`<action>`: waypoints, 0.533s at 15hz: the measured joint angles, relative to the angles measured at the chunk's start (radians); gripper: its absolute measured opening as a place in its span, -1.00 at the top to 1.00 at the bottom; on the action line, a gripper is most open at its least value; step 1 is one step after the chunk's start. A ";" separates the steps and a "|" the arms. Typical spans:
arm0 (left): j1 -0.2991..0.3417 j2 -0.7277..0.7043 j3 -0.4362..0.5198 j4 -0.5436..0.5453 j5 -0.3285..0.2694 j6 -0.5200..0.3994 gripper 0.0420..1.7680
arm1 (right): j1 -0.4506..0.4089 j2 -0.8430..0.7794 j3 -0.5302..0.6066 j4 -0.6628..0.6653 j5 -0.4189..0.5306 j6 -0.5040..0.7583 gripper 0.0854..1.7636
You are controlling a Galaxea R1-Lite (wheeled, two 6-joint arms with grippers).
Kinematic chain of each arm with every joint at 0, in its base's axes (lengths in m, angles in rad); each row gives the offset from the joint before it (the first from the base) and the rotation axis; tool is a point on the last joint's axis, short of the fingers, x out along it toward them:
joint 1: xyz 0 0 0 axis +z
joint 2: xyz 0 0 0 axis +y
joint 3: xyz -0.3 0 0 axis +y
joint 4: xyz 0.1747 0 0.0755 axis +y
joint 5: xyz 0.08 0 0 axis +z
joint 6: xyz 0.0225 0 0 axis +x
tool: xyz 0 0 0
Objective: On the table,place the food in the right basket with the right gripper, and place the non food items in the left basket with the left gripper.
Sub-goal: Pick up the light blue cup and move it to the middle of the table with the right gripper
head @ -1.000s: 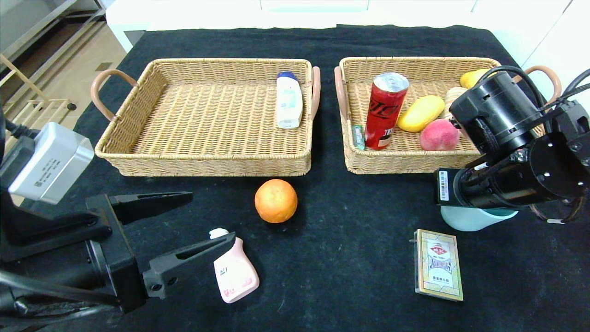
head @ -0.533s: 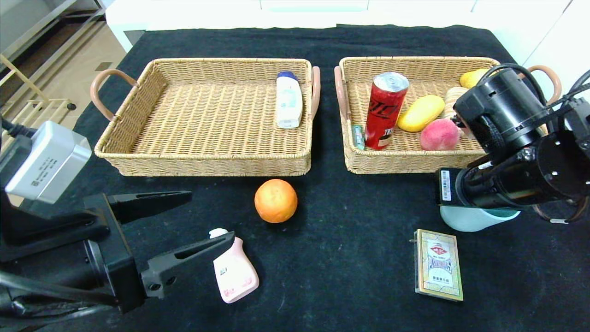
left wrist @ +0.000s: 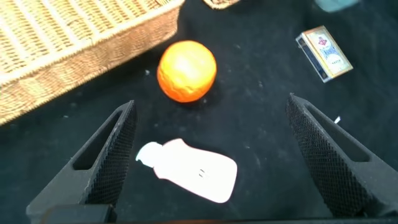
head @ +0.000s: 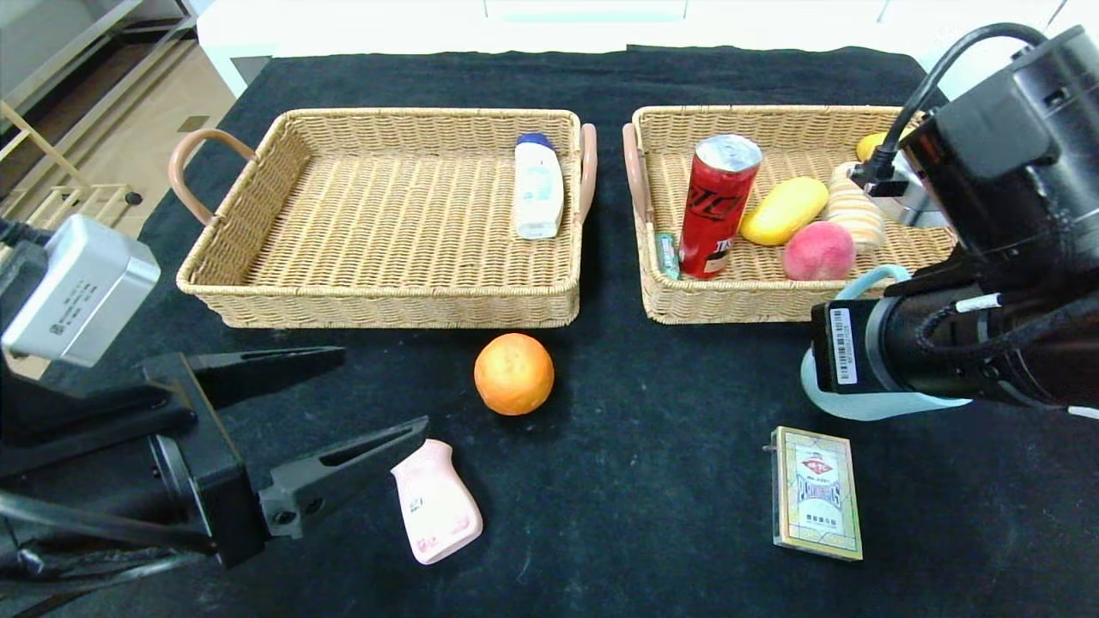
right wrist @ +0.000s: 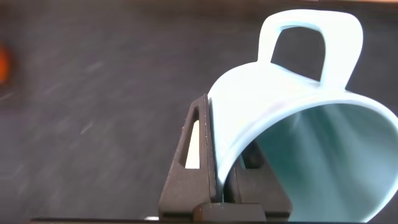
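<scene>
Pale blue, that mug, and it's tipped on its side in the right gripper, its mouth facing back toward the wrist camera, its handle on the far side from the jaws. The jaws are pinched tight on the mug's rim, one finger outside the wall and one inside. From the head view the mug hangs beside the near right corner of the right basket, most of it hidden behind the arm.

Over on the left, the left gripper stands spread wide, holding nothing. The pink bottle lies flat on the cloth between the two fingers, not touching either, its long axis running across the gap from one finger toward the other, white cap toward one finger. In the head view that bottle lies with its cap end tucked under the near fingertip.

An orange sits just in front of the left basket, and a card box lies flat to the right. The left basket holds a white bottle; the right one holds a red can, a mango and a peach. A black cloth covers the table, with pale flooring beyond its left edge.
</scene>
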 joint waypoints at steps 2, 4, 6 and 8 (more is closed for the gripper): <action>0.012 -0.001 -0.004 0.000 0.001 0.000 -0.94 | 0.077 0.003 -0.009 -0.004 -0.005 -0.002 0.85; 0.022 -0.005 -0.009 0.000 0.000 0.000 -0.94 | 0.133 0.020 -0.016 -0.008 -0.009 -0.003 0.85; 0.035 -0.009 -0.016 0.000 0.001 0.000 -0.94 | 0.180 0.048 -0.046 -0.010 -0.010 -0.003 0.85; 0.041 -0.014 -0.021 0.001 0.002 -0.001 -0.94 | 0.223 0.085 -0.088 -0.009 -0.014 -0.004 0.85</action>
